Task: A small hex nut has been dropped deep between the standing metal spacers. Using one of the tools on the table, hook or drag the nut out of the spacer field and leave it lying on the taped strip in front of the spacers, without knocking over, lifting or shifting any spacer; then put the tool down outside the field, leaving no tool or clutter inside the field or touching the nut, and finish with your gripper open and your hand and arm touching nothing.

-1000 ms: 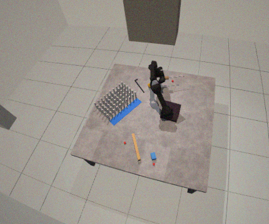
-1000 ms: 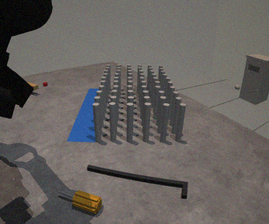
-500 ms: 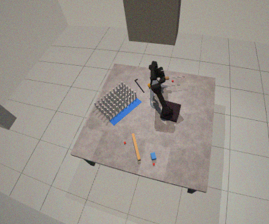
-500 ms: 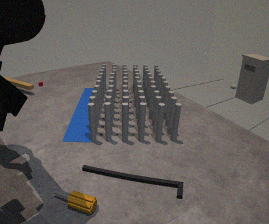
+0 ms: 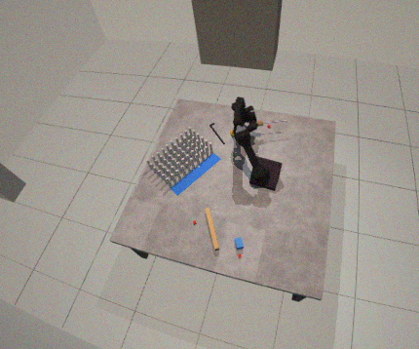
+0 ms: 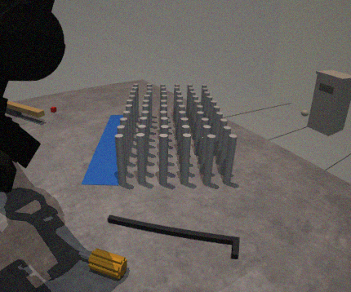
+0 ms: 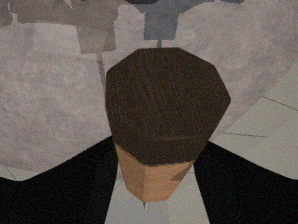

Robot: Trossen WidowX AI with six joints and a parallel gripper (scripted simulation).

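My gripper (image 5: 257, 124) (image 7: 156, 145) is shut on the handle of a tool, a brown wooden handle (image 5: 260, 123) (image 7: 142, 172) with a dark end cap. Its thin rod points right in the top view, above the table and away from the spacers. The grey metal spacers (image 5: 182, 156) (image 6: 163, 163) stand upright in rows. The blue taped strip (image 5: 197, 174) (image 6: 99, 163) lies along one side of them. A black L-shaped hook (image 5: 217, 134) (image 6: 173, 232) lies outside the field. I cannot make out the hex nut in any view.
A yellow-handled screwdriver (image 5: 232, 133) (image 6: 108, 264) lies near the hook, below the arm. A long wooden bar (image 5: 211, 229) (image 6: 26, 109), a blue block (image 5: 239, 243) and small red cubes (image 5: 195, 222) (image 5: 240, 255) (image 5: 269, 126) also lie on the table.
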